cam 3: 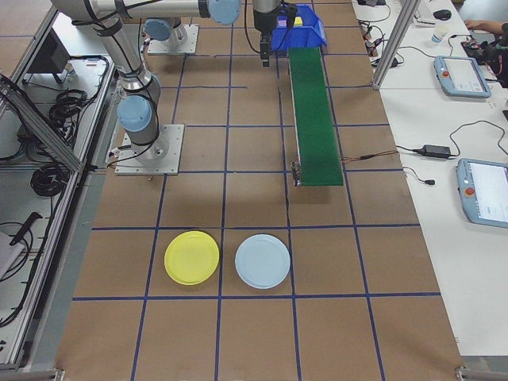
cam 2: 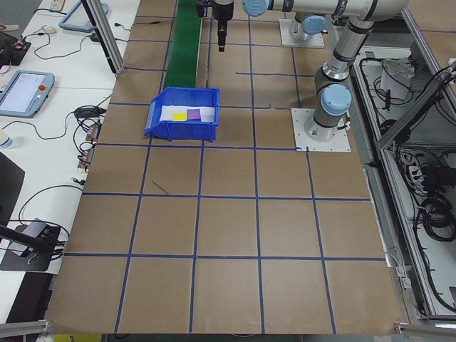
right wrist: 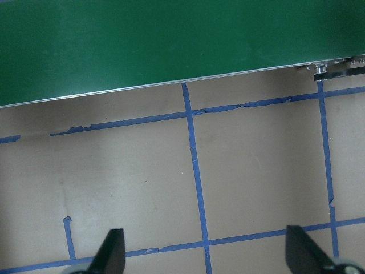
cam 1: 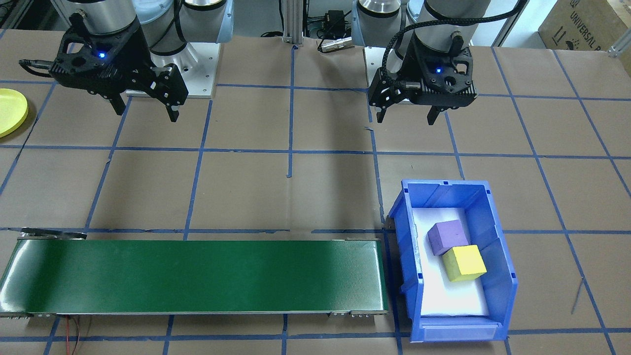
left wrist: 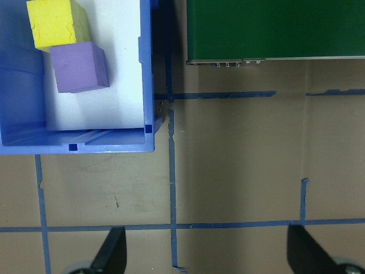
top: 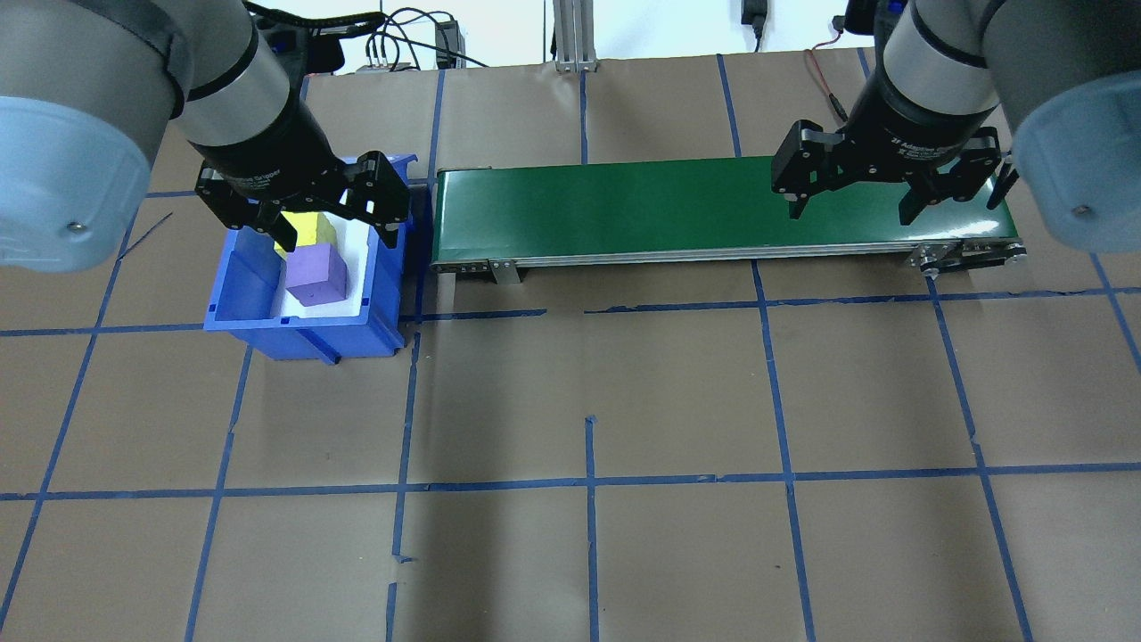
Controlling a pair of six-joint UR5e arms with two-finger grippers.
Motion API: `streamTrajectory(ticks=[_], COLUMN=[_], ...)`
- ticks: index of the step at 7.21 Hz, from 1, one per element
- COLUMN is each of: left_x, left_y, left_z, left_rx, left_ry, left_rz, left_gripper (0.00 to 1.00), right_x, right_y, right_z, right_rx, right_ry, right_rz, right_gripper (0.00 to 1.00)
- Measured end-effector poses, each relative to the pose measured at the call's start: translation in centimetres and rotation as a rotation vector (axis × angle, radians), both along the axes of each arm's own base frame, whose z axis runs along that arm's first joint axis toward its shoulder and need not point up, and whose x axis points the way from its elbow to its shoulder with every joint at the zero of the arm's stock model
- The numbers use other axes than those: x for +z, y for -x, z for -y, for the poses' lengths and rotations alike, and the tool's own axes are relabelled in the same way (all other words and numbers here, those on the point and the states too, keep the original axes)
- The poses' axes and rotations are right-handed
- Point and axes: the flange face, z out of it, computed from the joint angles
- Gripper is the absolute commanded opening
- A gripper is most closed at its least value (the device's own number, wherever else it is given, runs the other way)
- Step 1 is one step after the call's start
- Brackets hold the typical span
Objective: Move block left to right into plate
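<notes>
Two blocks lie touching in a blue bin (cam 1: 497,241): a purple block (cam 1: 447,236) and a yellow block (cam 1: 464,263). The left wrist view shows the purple block (left wrist: 77,67) and yellow block (left wrist: 57,23) at its top left. My left gripper (cam 1: 406,120) hangs open above the table on the robot's side of the bin, holding nothing. My right gripper (cam 1: 146,114) is open and empty near the far end of the green conveyor (cam 1: 197,276). The yellow plate (cam 3: 191,257) lies on the table beyond that conveyor end, with only its edge (cam 1: 10,111) showing in the front-facing view.
The conveyor (top: 624,201) runs from beside the bin (top: 242,285) toward the right arm's side. A light blue plate (cam 3: 263,261) lies next to the yellow one. Brown table paper with blue tape lines covers everything else.
</notes>
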Motion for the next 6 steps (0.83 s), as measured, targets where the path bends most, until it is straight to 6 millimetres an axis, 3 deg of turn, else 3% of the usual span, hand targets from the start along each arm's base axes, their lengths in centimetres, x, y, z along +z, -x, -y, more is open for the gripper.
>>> streamTrajectory(ticks=[6], left_x=[1.4], left_y=[-1.9], left_z=[0.5], left_rx=[0.029], left_ry=[0.038], left_rz=[0.006], left_gripper=[1.0], right_x=[0.0], right_y=[0.0], right_z=[0.0], right_rx=[-0.001], right_ry=[0.001], right_rz=[0.0], right_gripper=[1.0])
